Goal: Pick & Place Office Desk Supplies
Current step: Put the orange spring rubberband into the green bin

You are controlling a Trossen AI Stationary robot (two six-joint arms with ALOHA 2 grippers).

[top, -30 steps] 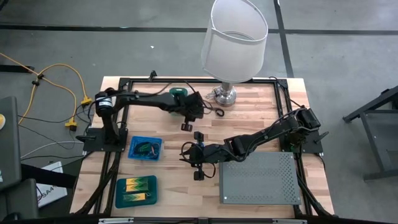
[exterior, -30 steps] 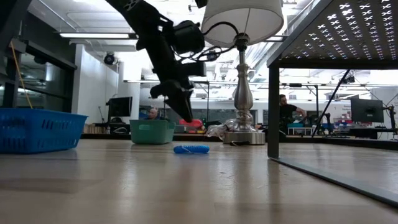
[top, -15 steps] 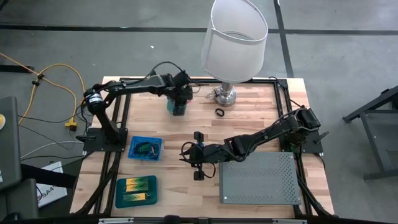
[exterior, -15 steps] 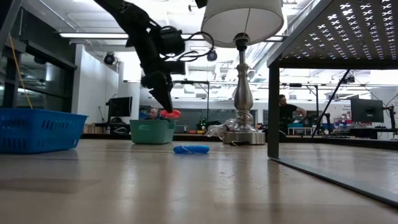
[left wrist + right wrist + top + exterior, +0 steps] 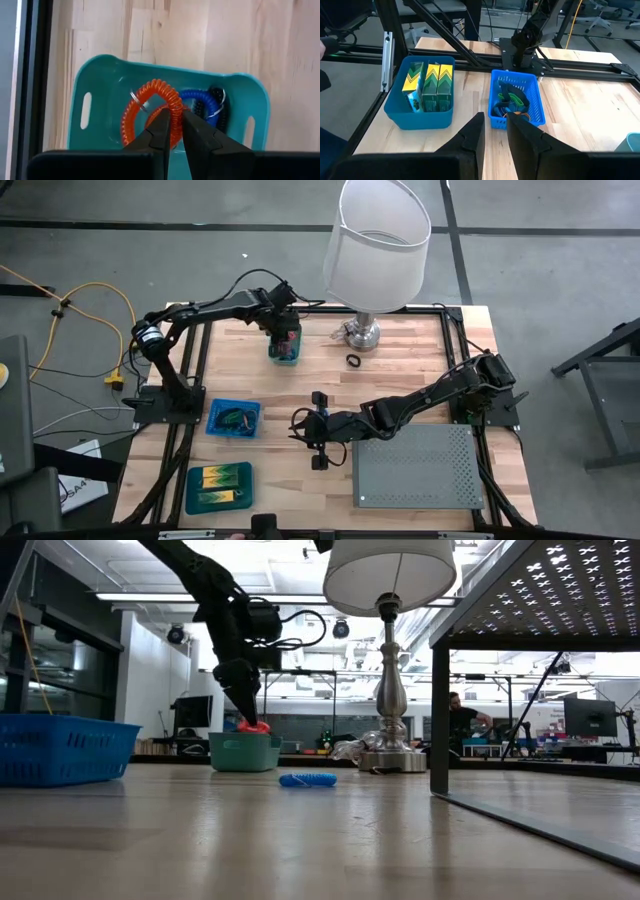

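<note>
My left gripper (image 5: 174, 114) is shut on a red-orange coiled loop (image 5: 150, 112) above a teal bin (image 5: 95, 75) near the table's far edge, left of the lamp base. A blue coil (image 5: 200, 97) and a black coil (image 5: 218, 102) lie in that bin. In the low view the red loop (image 5: 252, 726) hangs level with the bin's rim (image 5: 245, 737). Another blue coil (image 5: 308, 780) lies on the tabletop. A black ring (image 5: 352, 361) lies by the lamp base. My right gripper (image 5: 300, 430) hovers open at mid-table. My left gripper pinches the red-orange loop's coiled strand on one side of the ring (image 5: 173, 104) between its two fingers. The fingers slant steeply down from above. The loop hangs below them over the bin's inside; whether it touches the bin I cannot tell.
A white-shaded lamp (image 5: 377, 245) on a chrome base (image 5: 362, 333) stands at the far middle. A grey perforated box (image 5: 415, 465) lies near right. A blue basket (image 5: 516, 100) and a blue tray of yellow-green blocks (image 5: 426, 85) sit near left.
My left gripper has swung from mid-table toward the far left, carrying the red-orange loop clear of the table, and has rolled a little. It now stands over the teal bin, still shut on the loop.
</note>
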